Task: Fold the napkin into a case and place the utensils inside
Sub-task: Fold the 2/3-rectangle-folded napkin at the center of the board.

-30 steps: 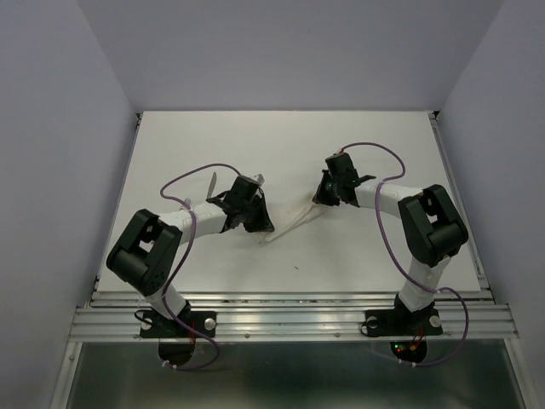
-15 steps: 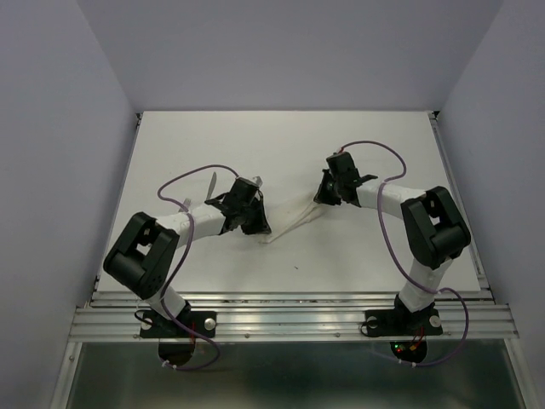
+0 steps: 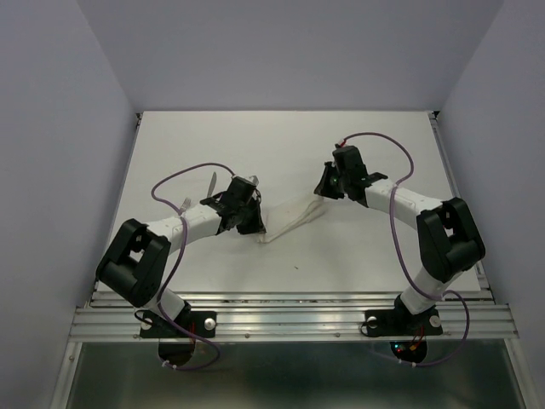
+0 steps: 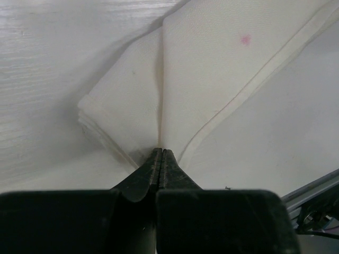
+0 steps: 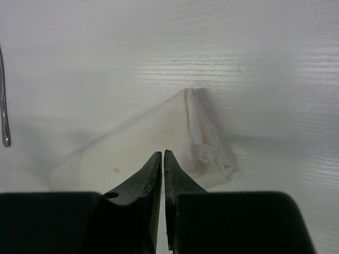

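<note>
Left gripper [image 4: 160, 153] is clamped tight, jaws pressed together on a corner of the napkin [image 4: 212, 74], right where a crease runs into the tips. The napkin lies folded in layers on the table [image 3: 341, 247], between the two arms. Right gripper [image 5: 162, 154] hangs over its bunched far end, jaws a mere slit apart, nothing visible between them. The utensils [image 3: 210, 182] lie beyond the left arm, apart from the napkin.
</note>
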Tool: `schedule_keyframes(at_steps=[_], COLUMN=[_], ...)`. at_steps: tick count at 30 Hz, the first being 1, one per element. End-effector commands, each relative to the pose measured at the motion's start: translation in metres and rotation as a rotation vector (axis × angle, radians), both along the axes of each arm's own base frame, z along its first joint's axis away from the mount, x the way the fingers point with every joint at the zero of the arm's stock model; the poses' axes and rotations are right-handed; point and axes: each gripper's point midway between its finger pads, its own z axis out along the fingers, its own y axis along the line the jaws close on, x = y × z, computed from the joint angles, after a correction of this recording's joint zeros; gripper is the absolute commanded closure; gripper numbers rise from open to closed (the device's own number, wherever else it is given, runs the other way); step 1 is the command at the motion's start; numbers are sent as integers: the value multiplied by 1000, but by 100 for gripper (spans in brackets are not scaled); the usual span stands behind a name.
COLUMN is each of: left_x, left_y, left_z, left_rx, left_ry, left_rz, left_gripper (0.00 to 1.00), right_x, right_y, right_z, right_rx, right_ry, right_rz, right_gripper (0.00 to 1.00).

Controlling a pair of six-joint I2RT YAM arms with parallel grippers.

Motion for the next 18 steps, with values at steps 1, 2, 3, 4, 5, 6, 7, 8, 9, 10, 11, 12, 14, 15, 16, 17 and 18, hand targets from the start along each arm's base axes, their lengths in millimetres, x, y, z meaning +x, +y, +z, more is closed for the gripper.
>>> schedule_keyframes(at_steps=[1, 2, 3, 4, 5, 6, 7, 8, 9, 10, 11, 12, 14, 15, 16, 17, 18], left_x=[1, 3, 3, 4, 3, 5, 5, 5, 5, 5, 5, 4, 3, 3, 0, 0, -5], left_y=[11, 13, 14, 15, 16, 19, 21, 22, 24, 24, 24, 25, 26, 26, 26, 24, 23], left_z=[-3, -1, -1, -1, -2, -4, -6, -7, -9, -11, -12, -15, -17, -18, -21, -21, -26], left_rx=[55, 58, 62, 66, 70, 80, 86, 89, 90, 92, 93, 97, 99, 100, 99, 90, 83], left_ry=[-1, -6, -6, -7, -4, -3, 2, 6, 11, 17, 21, 26, 28, 31, 42, 44, 67], left_rz=[9, 16, 18, 21, 21, 30, 34, 37, 41, 41, 44, 44, 46, 46, 42, 42, 32], left_gripper=[100, 100, 100, 100, 100, 100, 100, 100, 100, 100, 100, 100, 100, 100, 100, 100, 100], right_x=[-3, -4, -5, -6, -7, -10, -12, -13, -14, -16, -18, -23, -26, -28, -28, -30, -28], right_y=[7, 9, 10, 10, 11, 15, 15, 15, 14, 14, 14, 16, 14, 13, 13, 12, 11], right_z=[4, 3, 3, 1, 0, -4, -9, -12, -18, -26, -32, -39, -55, -61, -64, -71, -71], right_rx=[12, 15, 16, 15, 16, 16, 11, 10, 5, -1, -2, -6, -17, -23, -28, -39, -50], right_ry=[-10, -5, -3, 1, 5, 14, 26, 33, 46, 65, 74, 91, 118, 133, 139, 155, 153], right_rz=[53, 63, 70, 76, 84, 101, 105, 109, 109, 111, 111, 121, 118, 118, 120, 119, 115], right_gripper=[88, 87, 87, 86, 86, 86, 86, 86, 86, 86, 86, 86, 86, 86, 87, 87, 87])
